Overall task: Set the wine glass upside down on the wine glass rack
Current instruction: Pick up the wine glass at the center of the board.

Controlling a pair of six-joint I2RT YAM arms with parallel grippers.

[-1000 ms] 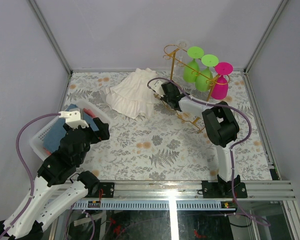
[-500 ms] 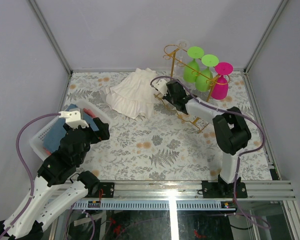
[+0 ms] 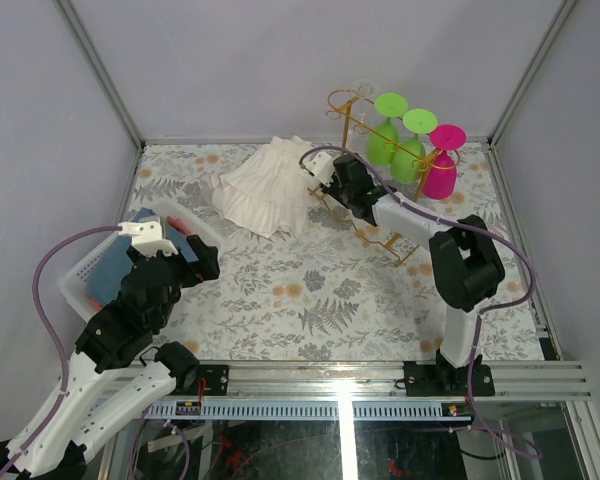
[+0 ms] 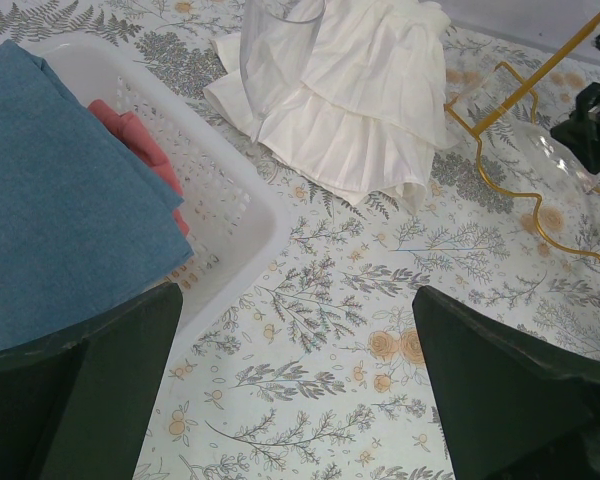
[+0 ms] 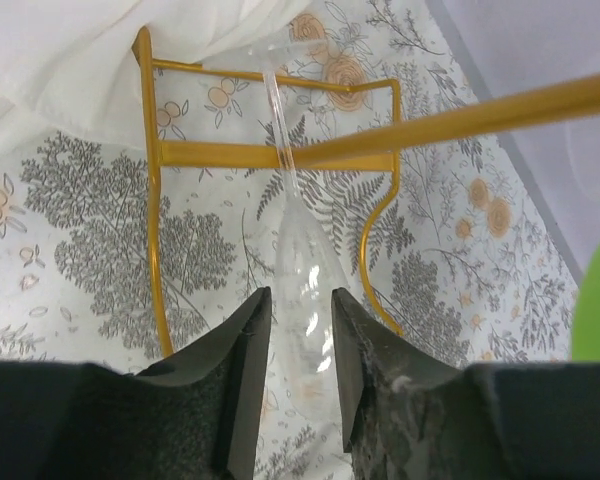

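Your right gripper (image 5: 298, 345) is empty and partly open, with the clear wine glass (image 5: 302, 265) beyond its fingertips. The glass's stem reaches away across a rail of the gold wine glass rack (image 5: 155, 200), low at the rack's near-left end. Your left gripper (image 4: 298, 300) hangs spread wide and empty beside the white basket (image 4: 250, 215) at the left. A fern-and-flower tablecloth (image 3: 320, 290) covers the table; pale grey walls (image 3: 280, 60) enclose it.

The left arm (image 3: 130, 300) and right arm (image 3: 458, 265) pair white shells with chunky black joint housings, and 1 purple cable (image 3: 35, 285) loops along each. The left gripper (image 4: 295, 300) has dark, greenish wedge fingers; the right gripper (image 5: 300, 300) has black, grainy ones.
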